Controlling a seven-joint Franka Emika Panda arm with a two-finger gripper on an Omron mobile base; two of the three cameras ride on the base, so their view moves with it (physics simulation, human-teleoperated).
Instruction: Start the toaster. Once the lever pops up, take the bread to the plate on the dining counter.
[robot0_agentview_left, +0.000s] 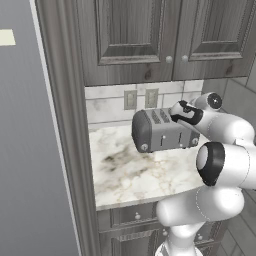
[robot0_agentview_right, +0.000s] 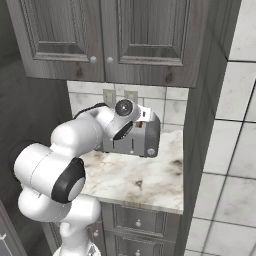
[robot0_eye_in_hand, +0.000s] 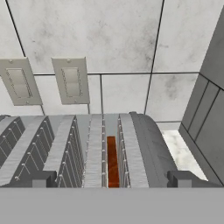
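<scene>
Toaster (robot0_agentview_left: 162, 131) stands on a marble counter (robot0_agentview_left: 135, 175) against the tiled wall, under grey wood cabinets (robot0_agentview_left: 150, 35), with its long side, knob and levers facing out toward the counter's front edge. Two switch plates (robot0_agentview_left: 140, 98) sit on the wall tiles just above and behind it. The arm reaches over the right end of the toaster in the left base view, and the gripper (robot0_agentview_left: 182, 114) hangs just above the toaster's top near that end. From the right base view the arm crosses in front of the toaster (robot0_agentview_right: 147, 137), hiding its left part, and the hand (robot0_agentview_right: 142, 116) sits at the toaster's upper edge. In the hand view the camera looks down along the slots, whose wire guards run away toward the wall. Bread (robot0_eye_in_hand: 112, 161) stands upright deep inside one slot, showing as a narrow brown strip between the guards, its top below the toaster's top face. The two dark fingertips (robot0_eye_in_hand: 39, 179) rise at the bottom of that view, one on each side, set wide apart with the bread's slot between them; the jaws are spread fully and grasp nothing. To the right of the toaster a bare patch of counter meets a grey side panel (robot0_eye_in_hand: 208, 118).
</scene>
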